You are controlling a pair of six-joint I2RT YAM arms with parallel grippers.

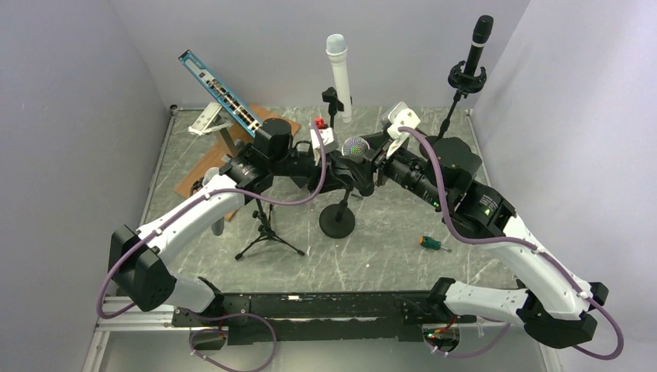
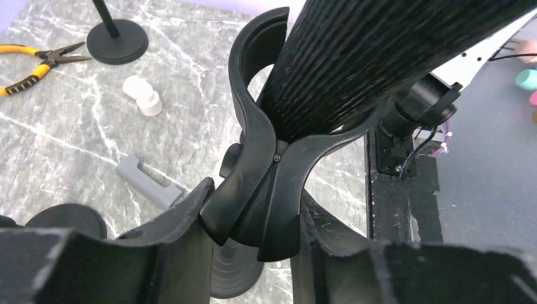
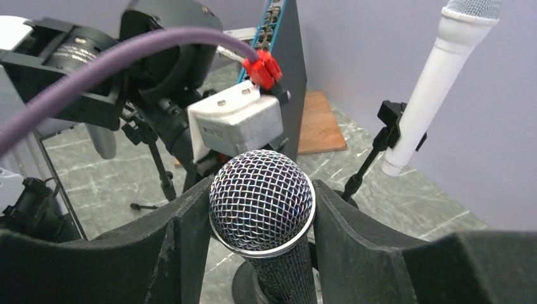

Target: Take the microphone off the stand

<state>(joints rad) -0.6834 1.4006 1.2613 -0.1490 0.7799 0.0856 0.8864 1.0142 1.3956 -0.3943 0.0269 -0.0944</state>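
Far left, top view: a blue network switch (image 1: 219,91) leans tilted at the back, a wooden board (image 1: 203,172) flat below it, and a small tripod (image 1: 267,232) stands near the left arm.

The left gripper (image 2: 256,209) is closed narrow on the clip (image 2: 253,158) of the stand (image 1: 338,221); both fingers (image 2: 171,240) press the clip's sides, seen from the left wrist.

The microphone (image 1: 356,147) is mid-table, seated in that clip. Its dark ribbed body (image 2: 367,57) runs up out of the fork and the silver mesh head is on top. The stand's round base sits on the marble table (image 1: 387,256) between the 2 arms.

The right gripper (image 3: 261,190) is clamped on the microphone head, 1 finger (image 3: 354,234) against each side of the mesh.

Behind center, a white microphone (image 1: 338,74) is upright in its own holder. Right of the base, a green-handled screwdriver (image 1: 432,243) lies flat. Far right back, a black microphone (image 1: 478,43) is upright on a 3rd stand. Left wrist view also shows yellow pliers (image 2: 31,66) on the table.
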